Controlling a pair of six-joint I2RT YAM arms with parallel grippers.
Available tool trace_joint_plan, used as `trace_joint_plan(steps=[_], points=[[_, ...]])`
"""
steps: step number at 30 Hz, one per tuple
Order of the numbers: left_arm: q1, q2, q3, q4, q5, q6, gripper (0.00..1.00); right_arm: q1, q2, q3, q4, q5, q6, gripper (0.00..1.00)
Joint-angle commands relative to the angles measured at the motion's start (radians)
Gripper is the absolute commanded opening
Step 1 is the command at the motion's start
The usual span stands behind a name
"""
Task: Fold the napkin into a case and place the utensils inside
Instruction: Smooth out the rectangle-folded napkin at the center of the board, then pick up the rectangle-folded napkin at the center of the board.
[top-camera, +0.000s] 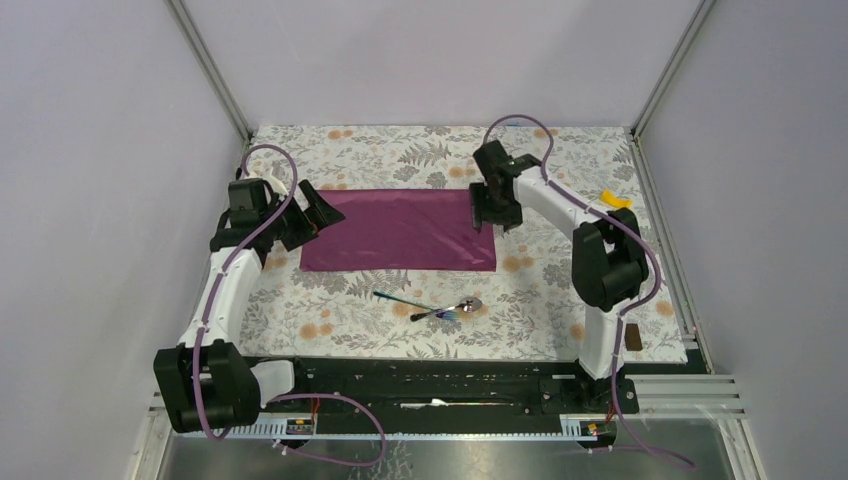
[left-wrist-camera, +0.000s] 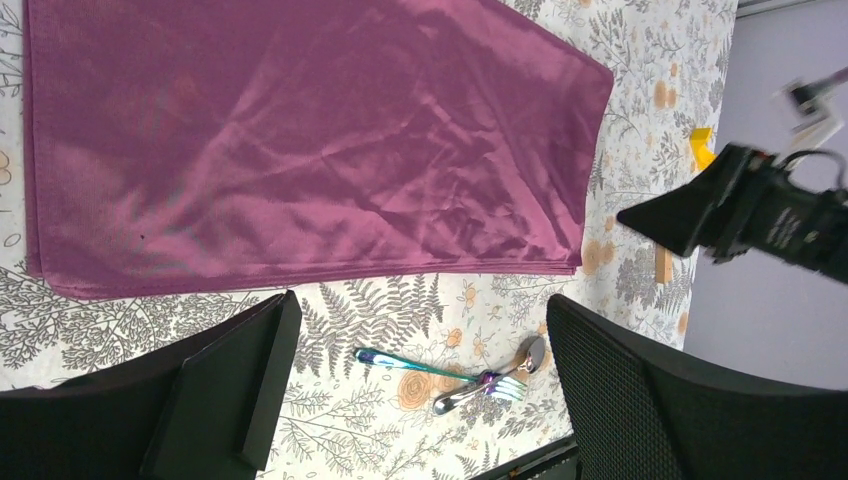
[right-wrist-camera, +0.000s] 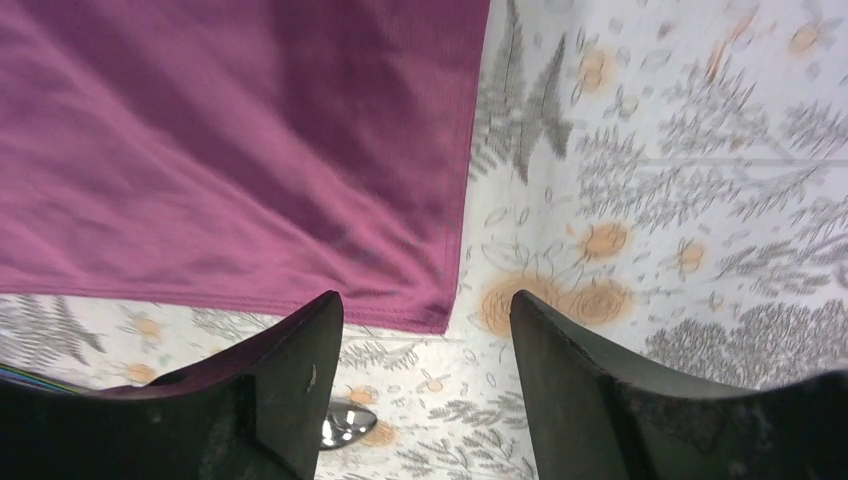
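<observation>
Floral desk (top-camera: 560, 160); napkin (top-camera: 400, 232) lies long axis left-right. Right hand (top-camera: 493, 212), released, hovers at its right edge; left hand (top-camera: 318, 212), released, opposite.

High rear overview, two close wrist views, all sharing napkin (top-camera: 400, 230)
</observation>
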Motion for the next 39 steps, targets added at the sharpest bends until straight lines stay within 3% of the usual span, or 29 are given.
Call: trace_joint_plan(steps=[1, 10, 14, 19, 23, 29, 34, 39], points=[[-0.003, -0.026, -0.013, 0.061, -0.012, -0.01, 0.99, -0.058, 0.057, 0.138, -0.04, -0.089, -0.037, 0.68], [-0.002, -0.028, -0.01, 0.04, -0.025, 0.027, 0.99, -0.072, 0.247, 0.314, -0.143, -0.094, -0.052, 0.59], [-0.002, 0.018, 0.02, -0.001, -0.163, 0.056, 0.99, -0.073, 0.235, 0.298, -0.132, -0.107, -0.049, 0.59], [0.003, 0.198, 0.121, -0.054, -0.376, 0.11, 0.99, -0.069, 0.101, 0.174, -0.058, -0.238, -0.06, 0.6], [0.019, 0.4, 0.252, -0.132, -0.452, 0.173, 0.96, -0.055, -0.076, 0.006, 0.04, -0.328, -0.051, 0.61], [0.018, 0.59, 0.397, -0.193, -0.436, 0.276, 0.87, -0.034, -0.329, -0.28, 0.206, -0.484, 0.005, 0.62], [0.021, 0.694, 0.481, -0.235, -0.384, 0.345, 0.78, -0.032, -0.469, -0.394, 0.236, -0.514, 0.006, 0.62], [0.009, 0.724, 0.536, -0.289, -0.447, 0.379, 0.68, -0.034, -0.539, -0.482, 0.283, -0.562, 0.025, 0.61]])
